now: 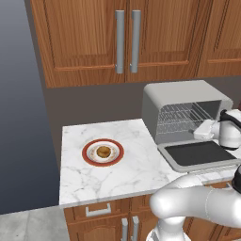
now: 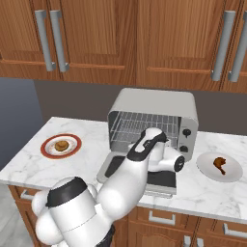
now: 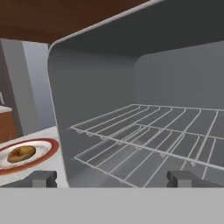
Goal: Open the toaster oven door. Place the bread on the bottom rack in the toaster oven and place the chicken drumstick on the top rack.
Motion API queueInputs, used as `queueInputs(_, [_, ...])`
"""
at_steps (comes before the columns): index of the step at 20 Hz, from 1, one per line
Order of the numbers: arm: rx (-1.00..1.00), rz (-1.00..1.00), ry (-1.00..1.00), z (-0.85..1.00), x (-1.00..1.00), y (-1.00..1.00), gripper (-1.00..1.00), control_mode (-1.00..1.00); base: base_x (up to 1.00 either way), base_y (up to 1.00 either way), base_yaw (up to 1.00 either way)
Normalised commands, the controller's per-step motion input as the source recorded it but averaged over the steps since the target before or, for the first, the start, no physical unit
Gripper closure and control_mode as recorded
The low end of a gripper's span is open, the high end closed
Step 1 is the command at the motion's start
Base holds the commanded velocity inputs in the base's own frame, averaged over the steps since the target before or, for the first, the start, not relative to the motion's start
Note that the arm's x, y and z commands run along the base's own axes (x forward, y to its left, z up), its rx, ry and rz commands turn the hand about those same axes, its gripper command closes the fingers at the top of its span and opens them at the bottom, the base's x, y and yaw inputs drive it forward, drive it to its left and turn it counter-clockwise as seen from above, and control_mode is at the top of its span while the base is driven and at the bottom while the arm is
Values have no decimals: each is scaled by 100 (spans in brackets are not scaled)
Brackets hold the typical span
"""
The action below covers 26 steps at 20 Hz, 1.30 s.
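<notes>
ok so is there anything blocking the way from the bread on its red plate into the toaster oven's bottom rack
Nothing visible does. The grey toaster oven's door lies folded down flat, both wire racks sit bare, and the marble counter between the red-rimmed plate holding the round brown bread and the oven is bare.

The surface (image 1: 127, 176) is white marble with grey veins, and the cabinets (image 1: 84, 37) at the top of the frame are reddish-brown wood with grey handles. The toaster oven (image 2: 159, 103) is light grey with silver wire racks (image 3: 144, 140). Golden-brown bread (image 1: 103, 152) lies on a red-rimmed white plate (image 1: 89, 157); the brown chicken drumstick (image 2: 220, 164) lies on a white plate (image 2: 234, 173).
</notes>
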Motion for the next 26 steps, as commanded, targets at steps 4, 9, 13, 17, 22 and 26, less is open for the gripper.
queueInputs(4, [5, -2, 10, -8, 10, 0, -100, -100, 0, 0, 0])
queueInputs(9, [1, -2, 3, -11, 13, 0, -100, -100, 0, 0, 0])
queueInputs(13, [0, -1, 1, -10, 23, 1, -100, -100, 0, 0, 0])
queueInputs(17, [0, -1, 0, -15, 25, 1, -100, -100, 0, 0, 0])
queueInputs(22, [0, 0, 1, -21, 16, 0, -100, -100, 0, 0, 0])
queueInputs(26, [0, -1, 1, -13, 15, 0, -100, -100, 0, 0, 0])
